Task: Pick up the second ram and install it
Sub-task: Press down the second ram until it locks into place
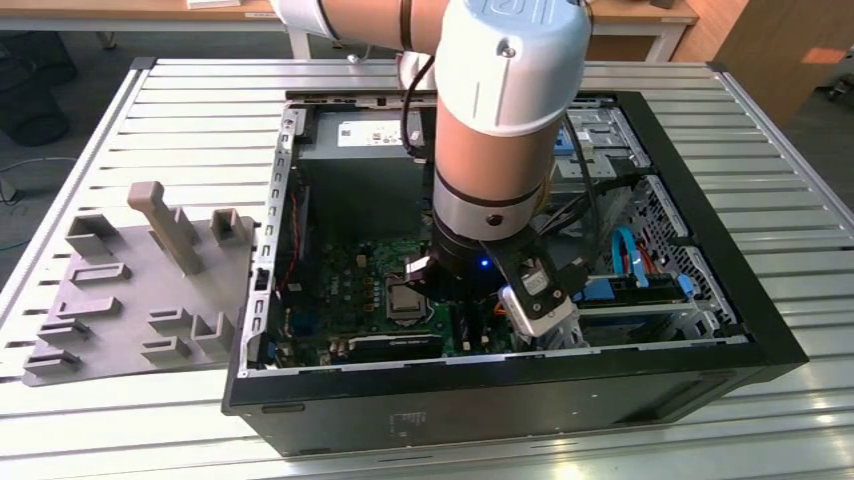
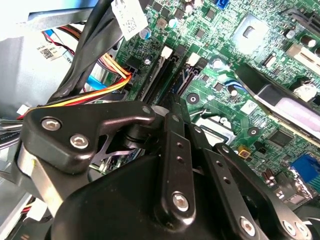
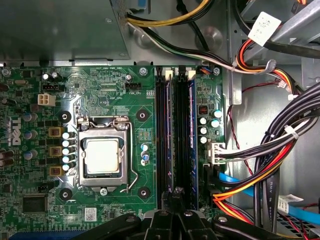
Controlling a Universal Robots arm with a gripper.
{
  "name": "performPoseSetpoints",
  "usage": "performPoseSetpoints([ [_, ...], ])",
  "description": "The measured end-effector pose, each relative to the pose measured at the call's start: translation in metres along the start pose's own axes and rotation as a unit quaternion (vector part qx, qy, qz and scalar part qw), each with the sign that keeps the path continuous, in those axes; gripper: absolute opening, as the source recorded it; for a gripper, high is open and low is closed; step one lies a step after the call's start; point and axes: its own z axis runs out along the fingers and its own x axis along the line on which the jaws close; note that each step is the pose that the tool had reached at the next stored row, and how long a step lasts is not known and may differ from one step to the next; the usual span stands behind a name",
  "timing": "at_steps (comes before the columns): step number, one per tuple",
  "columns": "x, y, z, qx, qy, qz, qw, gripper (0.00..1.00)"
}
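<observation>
Seating is judged under way: the gripper [image 3: 176,200] is lowered over the second ram [image 3: 191,140] in its slot; its grip cannot be told; firm, even downward pressure is needed.

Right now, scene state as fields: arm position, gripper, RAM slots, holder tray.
arm: reaching down into the open PC case, over the motherboard
gripper: gripper at the near end of the memory slots; fingers shut; whether they hold anything not discernible
second ram: dark stick with a bluish edge standing in a slot in the first wrist view; whether it is fully seated is unclear
CPU socket: CPU socket uncovered, beside the slots
holder tray: grey holder tray on the table at the exterior view's left
</observation>
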Motion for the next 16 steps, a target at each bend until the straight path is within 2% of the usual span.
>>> performPoseSetpoints([
  [16, 0.0001, -0.0002, 0.0027, -0.0004, 0.0000, 0.000, 1.0000, 0.11],
])
